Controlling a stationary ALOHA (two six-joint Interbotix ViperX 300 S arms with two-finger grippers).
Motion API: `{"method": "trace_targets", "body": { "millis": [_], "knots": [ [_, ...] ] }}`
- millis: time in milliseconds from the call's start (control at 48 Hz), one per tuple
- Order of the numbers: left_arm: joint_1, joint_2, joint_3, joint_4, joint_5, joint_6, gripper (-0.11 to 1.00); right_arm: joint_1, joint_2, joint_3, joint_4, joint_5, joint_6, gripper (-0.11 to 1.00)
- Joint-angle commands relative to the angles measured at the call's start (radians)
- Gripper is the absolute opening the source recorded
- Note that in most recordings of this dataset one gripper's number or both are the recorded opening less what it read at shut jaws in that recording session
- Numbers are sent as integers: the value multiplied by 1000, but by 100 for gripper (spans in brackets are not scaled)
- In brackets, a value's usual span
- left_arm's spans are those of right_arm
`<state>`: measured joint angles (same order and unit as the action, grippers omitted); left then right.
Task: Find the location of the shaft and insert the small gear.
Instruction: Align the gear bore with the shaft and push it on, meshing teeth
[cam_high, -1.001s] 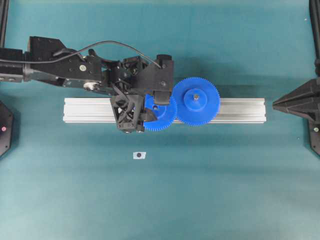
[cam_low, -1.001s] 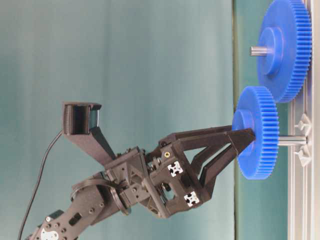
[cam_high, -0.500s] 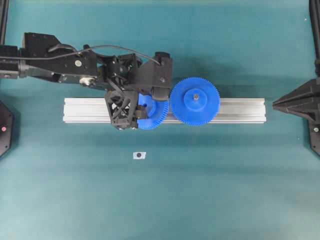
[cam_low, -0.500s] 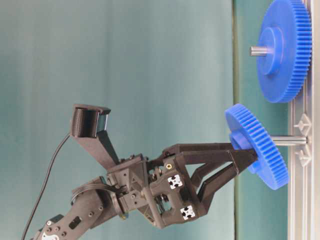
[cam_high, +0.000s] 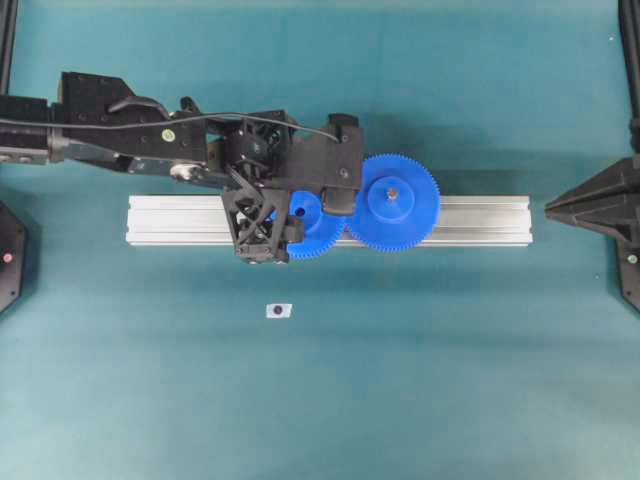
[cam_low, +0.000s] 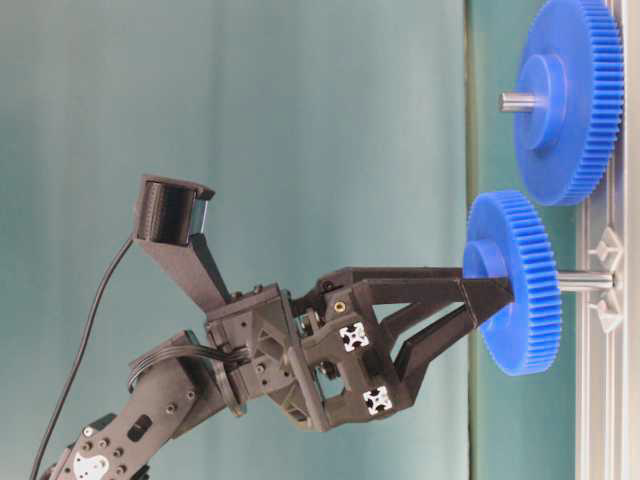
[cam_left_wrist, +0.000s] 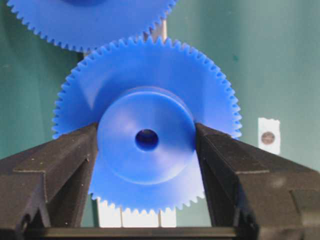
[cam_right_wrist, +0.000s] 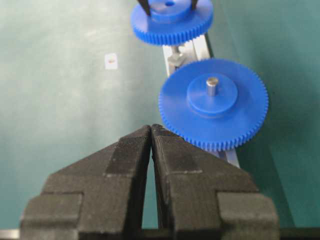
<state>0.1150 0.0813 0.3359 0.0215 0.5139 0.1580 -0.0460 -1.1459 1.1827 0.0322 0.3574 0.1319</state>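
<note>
Two fingers of the left gripper (cam_left_wrist: 146, 142) clamp the small gear (cam_left_wrist: 146, 125) by its hub, above the shaft (cam_low: 583, 282). Larger gear (cam_high: 397, 202) sits at its three o'clock on the rail (cam_high: 480, 220). Right gripper (cam_right_wrist: 151, 131) is pressed together, holding nothing.

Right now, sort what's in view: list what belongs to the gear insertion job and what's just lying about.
Belongs to the job:
small gear, gripped by its hub
shaft, under the small gear
left gripper
aluminium rail carrying the shaft

Just there:
large gear, already on its own pin
small white tag on the mat
right gripper, idle
</note>
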Motion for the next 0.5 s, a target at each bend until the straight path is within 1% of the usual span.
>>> {"method": "trace_targets", "body": {
  "millis": [0, 208, 479],
  "knots": [
    [3, -12, -20, 5, -9, 0, 65, -2, 8, -9, 0, -9, 9, 14],
    [9, -9, -37, 5, -9, 0, 65, -2, 8, -9, 0, -9, 8, 14],
    [9, -5, -31, 5, -8, -5, 65, -2, 6, -9, 0, -9, 9, 14]
  ]
}}
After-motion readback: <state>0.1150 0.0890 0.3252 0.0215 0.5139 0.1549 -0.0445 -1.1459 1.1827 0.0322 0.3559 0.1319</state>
